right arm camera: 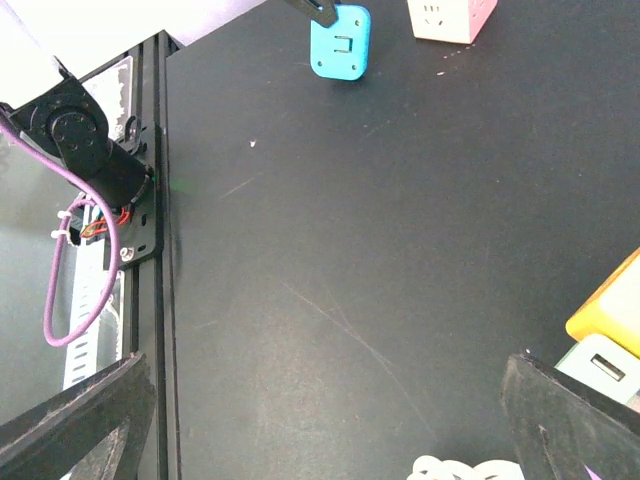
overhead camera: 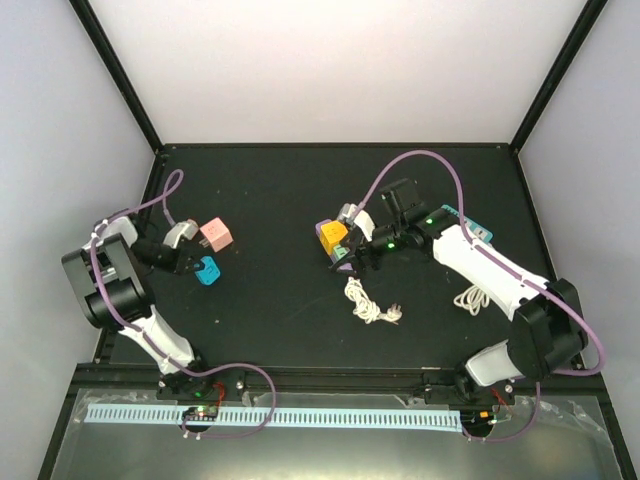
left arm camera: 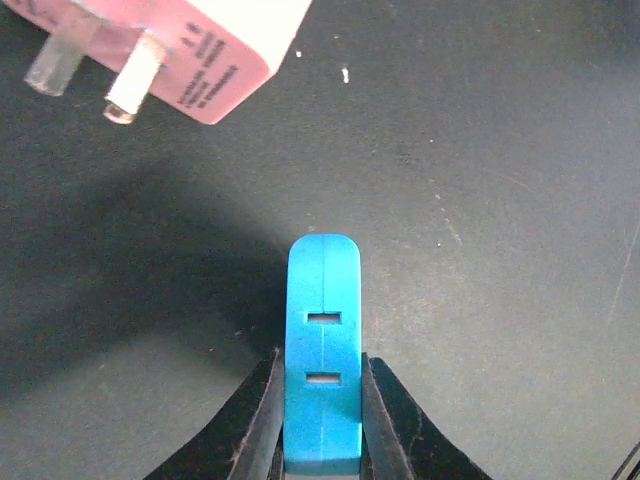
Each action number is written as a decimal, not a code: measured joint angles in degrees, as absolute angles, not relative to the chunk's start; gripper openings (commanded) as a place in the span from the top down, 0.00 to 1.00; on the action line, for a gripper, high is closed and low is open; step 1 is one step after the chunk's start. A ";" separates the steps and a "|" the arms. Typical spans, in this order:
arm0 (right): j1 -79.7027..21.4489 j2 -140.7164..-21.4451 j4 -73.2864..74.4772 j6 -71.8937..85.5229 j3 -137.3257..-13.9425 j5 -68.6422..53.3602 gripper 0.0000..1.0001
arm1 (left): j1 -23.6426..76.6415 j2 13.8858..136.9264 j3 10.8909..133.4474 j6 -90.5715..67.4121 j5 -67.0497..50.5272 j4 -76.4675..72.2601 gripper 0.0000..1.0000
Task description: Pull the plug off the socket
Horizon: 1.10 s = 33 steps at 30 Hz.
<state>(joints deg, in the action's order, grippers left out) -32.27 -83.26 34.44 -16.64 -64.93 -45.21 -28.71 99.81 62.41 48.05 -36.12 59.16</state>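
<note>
Plug (left arm camera: 180,45), the pink one, lies free on the bench (left arm camera: 500,200) near its left edge. Both prongs are bare and clear of the blue socket (left arm camera: 322,330), which sits apart, just beside it. Left fingers (left arm camera: 258,430) are clenched on that socket's sides, slots facing the camera. Right fingers (right arm camera: 70,425) hang spread wide, gripping nothing, next to a yellow block (right arm camera: 612,305) mid-bench. Looks like the pull is done. What's left, I'd say, is setting the socket down and letting go. Small print on the plug's side is too blurred to read.
</note>
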 measured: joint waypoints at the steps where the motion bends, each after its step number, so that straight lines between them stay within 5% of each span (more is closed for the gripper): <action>1: -32.14 -83.35 34.46 -16.64 -64.84 -45.23 0.04 | -29.23 100.14 62.70 48.05 -36.21 59.24 0.78; 9: -31.99 -84.55 34.22 -16.58 -64.77 -44.95 0.03 | -31.27 102.35 63.02 47.70 -33.76 57.41 0.72; 22: -31.59 -85.49 33.87 -16.36 -64.77 -43.62 0.04 | -31.55 101.65 63.02 46.33 -31.46 54.28 0.45; 28: -30.17 -86.65 33.39 -15.51 -64.18 -42.48 0.09 | -31.53 95.79 62.81 46.87 -31.59 53.95 0.28; 33: -27.42 -89.54 32.95 -13.69 -62.87 -41.63 0.14 | -29.50 86.17 62.28 47.31 -32.84 53.69 0.24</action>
<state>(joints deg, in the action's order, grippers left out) -27.42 -89.54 32.95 -13.69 -62.87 -41.63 -29.50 86.17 62.28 47.31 -32.84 53.69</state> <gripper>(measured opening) 0.890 0.735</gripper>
